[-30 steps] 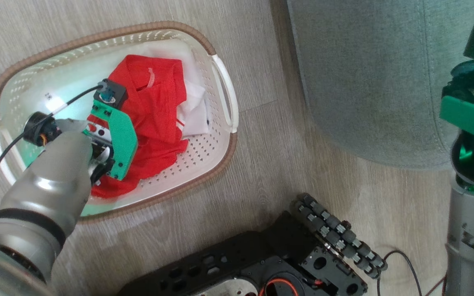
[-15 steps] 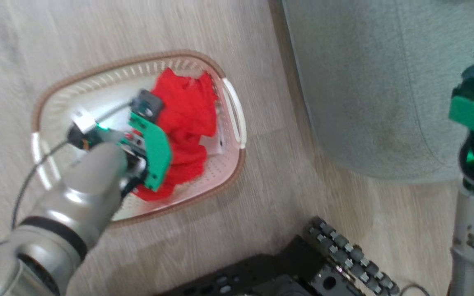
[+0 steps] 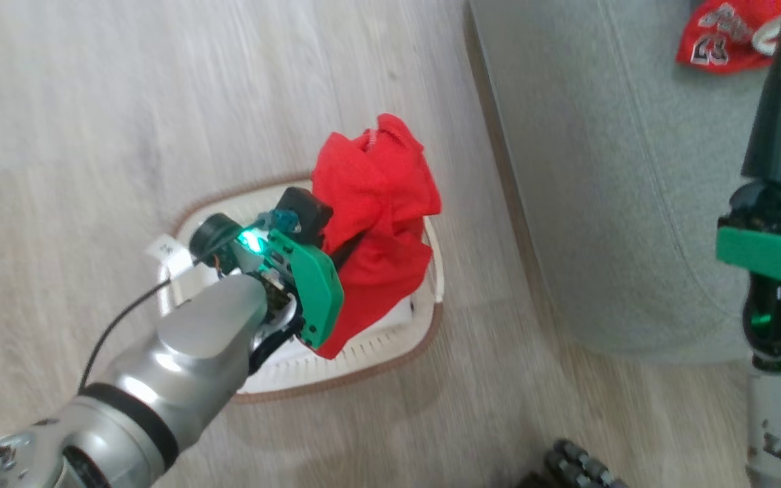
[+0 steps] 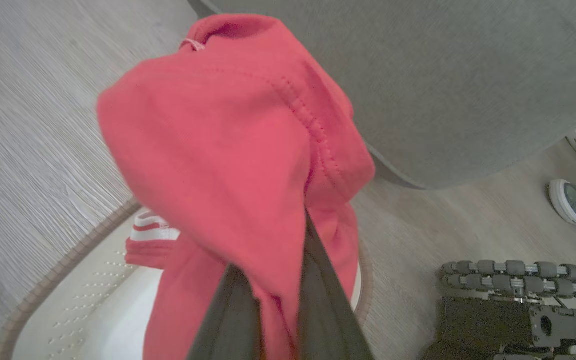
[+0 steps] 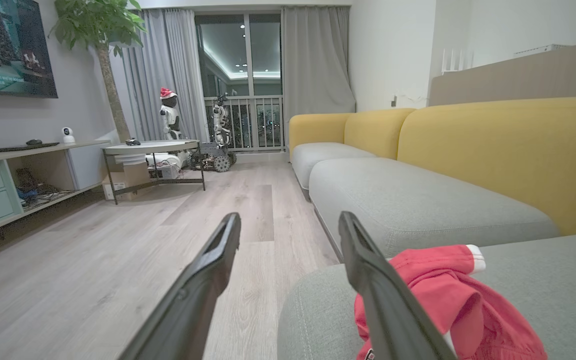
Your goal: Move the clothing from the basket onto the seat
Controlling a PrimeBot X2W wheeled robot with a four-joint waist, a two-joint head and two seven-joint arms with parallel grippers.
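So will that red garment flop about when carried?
Likely floppy: the red garment droops in folds around the left end effector. Probably light, since one narrow pinch holds it above the basket. Its hanging tail might snag the rim.

The garment (image 3: pixel 377 224) is red with white stripes at a cuff; the jersey (image 3: pixel 723 37) at one o'clock is red with white lettering. The basket (image 3: pixel 336 373) is cream, brown-rimmed.

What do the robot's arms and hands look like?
The left forearm and right forearm are silver-grey; the left has a black band and cable. Each wrist carries a bright green plate and glowing green light. The left hand and right hand have long, dark, tapering fingers.
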